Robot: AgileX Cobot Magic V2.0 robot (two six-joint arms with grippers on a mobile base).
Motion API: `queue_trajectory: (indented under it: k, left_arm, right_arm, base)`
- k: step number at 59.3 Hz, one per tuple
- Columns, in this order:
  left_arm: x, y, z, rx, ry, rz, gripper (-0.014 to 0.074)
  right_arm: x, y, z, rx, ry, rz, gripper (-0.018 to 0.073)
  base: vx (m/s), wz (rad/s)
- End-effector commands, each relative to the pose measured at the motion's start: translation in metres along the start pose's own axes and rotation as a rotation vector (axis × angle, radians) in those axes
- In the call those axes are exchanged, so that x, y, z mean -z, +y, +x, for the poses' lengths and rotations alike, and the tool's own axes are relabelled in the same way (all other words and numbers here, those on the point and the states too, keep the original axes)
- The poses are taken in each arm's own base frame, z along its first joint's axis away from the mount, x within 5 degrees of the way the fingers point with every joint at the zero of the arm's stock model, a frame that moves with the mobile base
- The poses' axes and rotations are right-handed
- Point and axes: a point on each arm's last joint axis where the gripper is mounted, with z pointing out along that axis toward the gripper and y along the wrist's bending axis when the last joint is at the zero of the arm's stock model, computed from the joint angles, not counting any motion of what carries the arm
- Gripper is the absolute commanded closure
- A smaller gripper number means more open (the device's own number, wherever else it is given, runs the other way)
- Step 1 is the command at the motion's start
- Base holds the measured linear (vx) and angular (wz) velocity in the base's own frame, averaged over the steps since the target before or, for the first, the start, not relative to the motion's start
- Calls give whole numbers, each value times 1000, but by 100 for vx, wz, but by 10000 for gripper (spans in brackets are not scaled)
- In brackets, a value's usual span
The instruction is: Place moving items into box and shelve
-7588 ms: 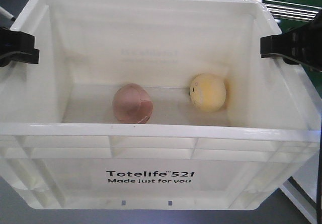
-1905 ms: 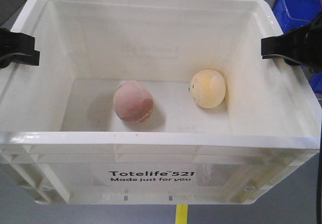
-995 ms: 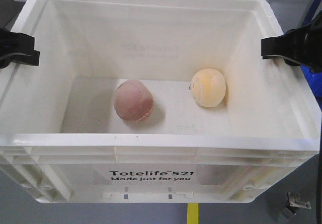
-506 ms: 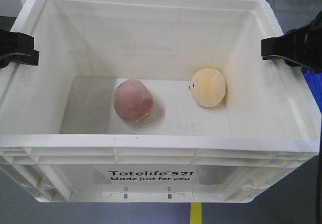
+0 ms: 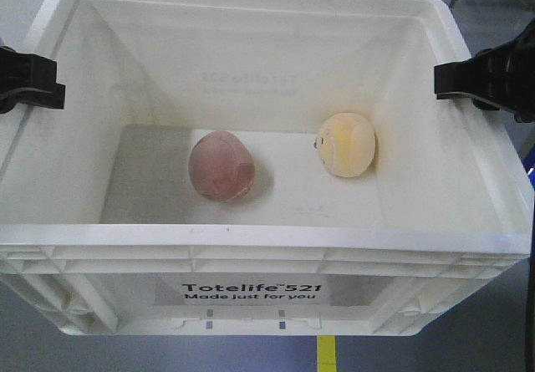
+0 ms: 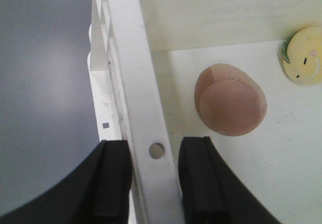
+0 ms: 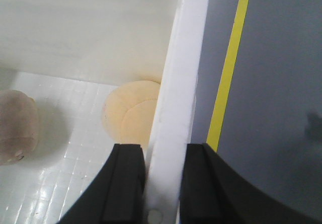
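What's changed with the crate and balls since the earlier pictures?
The large white plastic crate has been carried along: the metal rails once behind it are gone, and grey floor with a yellow line now shows. The dull pink soft ball turned slightly in place. Unchanged: the pale yellow ball near the right wall, and the left gripper and right gripper clamped on the side rims.

The large white rectangular plastic crate point(image 5: 267, 236) is moulded smooth with a mild gloss; its bottom is finely gridded. The dull pink ball point(image 5: 221, 165) is covered in matt, cloth-like seamed panels; the pale yellow ball point(image 5: 347, 145) is finished matt too. The grey floor point(image 7: 271, 83) is seen smooth, faintly sheened.
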Motion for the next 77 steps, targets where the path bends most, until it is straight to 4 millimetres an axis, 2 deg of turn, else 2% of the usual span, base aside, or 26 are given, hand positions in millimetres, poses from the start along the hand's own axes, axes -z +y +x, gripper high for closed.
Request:
queue_trajectory:
  k: [1, 77]
  left_arm:
    - [26, -7, -15, -21, -198, 68, 603]
    - [26, -7, -15, -21, -198, 68, 603]
  right_arm:
    - [21, 0, -21, 43, -195, 10, 565]
    - [21, 0, -21, 43, -195, 10, 565]
  base:
    - [47, -5]
    - [48, -4]
